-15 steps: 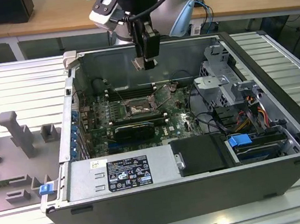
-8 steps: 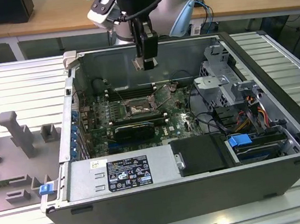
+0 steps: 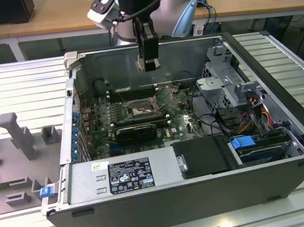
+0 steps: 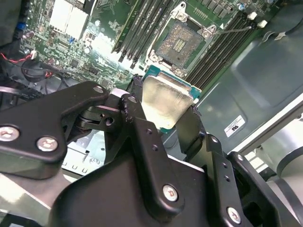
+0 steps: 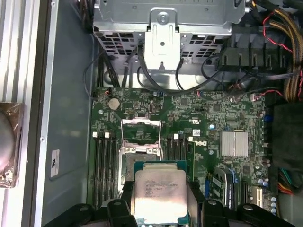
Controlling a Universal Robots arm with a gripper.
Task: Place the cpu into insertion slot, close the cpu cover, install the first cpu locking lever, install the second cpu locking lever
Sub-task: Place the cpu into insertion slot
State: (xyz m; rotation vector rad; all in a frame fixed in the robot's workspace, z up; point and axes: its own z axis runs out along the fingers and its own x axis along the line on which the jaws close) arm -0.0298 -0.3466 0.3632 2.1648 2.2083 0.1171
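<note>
Slatted metal table (image 3: 19, 80), open computer case (image 3: 219, 200), and our gripper (image 3: 149, 63) hanging over the board with the chip in its grip.

We see the fingers (image 4: 142, 135) clamped on opposite edges of the cpu (image 4: 166, 100), its pale metal face showing in both wrist views, held well above the green motherboard (image 3: 184, 121). The insertion slot (image 4: 179, 43) lies bare and apart from the chip, with the cpu cover (image 5: 140, 131) swung open beside it, on the drive-cage side. Our worry, judging from this: the grip looks to be on the edges alone, so the chip could tilt or slip. If it meets the socket turned or off-square, a corner could bend the contacts. We also reckon the raised cover and nearby memory slots (image 5: 105, 161) leave the fingers little room.
</note>
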